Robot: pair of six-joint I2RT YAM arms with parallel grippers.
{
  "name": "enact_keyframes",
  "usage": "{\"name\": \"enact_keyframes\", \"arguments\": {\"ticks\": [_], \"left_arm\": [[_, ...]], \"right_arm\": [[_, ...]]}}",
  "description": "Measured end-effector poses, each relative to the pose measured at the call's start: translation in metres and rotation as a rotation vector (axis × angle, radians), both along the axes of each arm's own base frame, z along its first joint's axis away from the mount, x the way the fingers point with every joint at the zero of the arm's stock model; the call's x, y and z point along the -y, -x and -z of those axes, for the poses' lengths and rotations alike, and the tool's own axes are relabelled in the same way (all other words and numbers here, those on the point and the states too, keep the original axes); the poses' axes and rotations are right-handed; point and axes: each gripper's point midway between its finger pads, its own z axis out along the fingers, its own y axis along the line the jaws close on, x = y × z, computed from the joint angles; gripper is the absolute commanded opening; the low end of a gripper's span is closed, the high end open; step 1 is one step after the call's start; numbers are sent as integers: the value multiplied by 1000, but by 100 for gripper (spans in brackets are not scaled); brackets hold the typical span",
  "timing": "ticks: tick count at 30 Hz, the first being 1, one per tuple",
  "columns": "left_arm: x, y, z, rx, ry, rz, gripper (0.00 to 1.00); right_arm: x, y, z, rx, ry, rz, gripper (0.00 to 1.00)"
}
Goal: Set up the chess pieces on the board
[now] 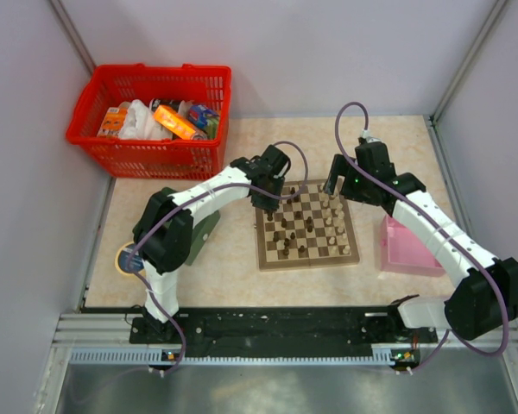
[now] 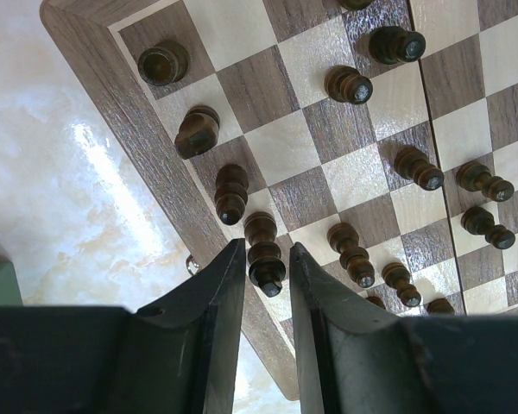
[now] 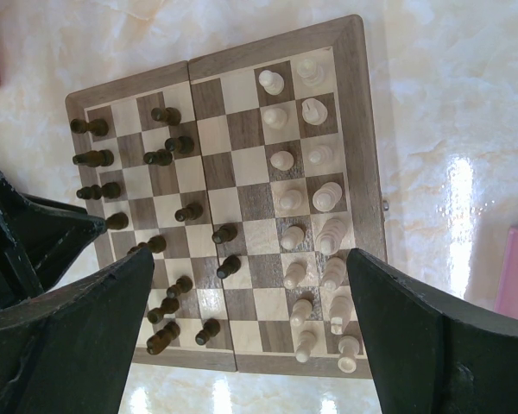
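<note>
The board (image 1: pixel 306 226) lies mid-table, with dark brown chess pieces (image 1: pixel 285 231) on its left half and pale cream chess pieces (image 1: pixel 335 226) on its right. My left gripper (image 1: pixel 272 200) hangs over the board's far left corner. In the left wrist view, my left gripper (image 2: pixel 268 246) is slightly open, its fingers on either side of one dark piece (image 2: pixel 265 259), not gripping it, which stands upright in the edge row. My right gripper (image 1: pixel 335 183) hovers above the board's far right edge. In the right wrist view it (image 3: pixel 250 252) is wide open and empty, with the whole board (image 3: pixel 363 129) below.
A red basket (image 1: pixel 151 121) full of packets stands at the back left. A pink box (image 1: pixel 410 246) sits right of the board. A green tray (image 1: pixel 205 235) and a small round disc (image 1: pixel 129 259) lie by the left arm. Walls enclose the table.
</note>
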Motion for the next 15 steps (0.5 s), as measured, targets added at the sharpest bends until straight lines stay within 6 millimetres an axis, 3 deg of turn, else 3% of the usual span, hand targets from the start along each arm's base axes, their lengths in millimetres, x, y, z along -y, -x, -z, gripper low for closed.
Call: {"name": "enact_keyframes", "arguments": {"ticks": [9, 15], "left_arm": [[0, 0, 0, 1, -1, -5, 50], [-3, -3, -6, 22, -5, -13, 55]], "right_arm": [[0, 0, 0, 0, 0, 0, 93], [0, 0, 0, 0, 0, -1, 93]]}}
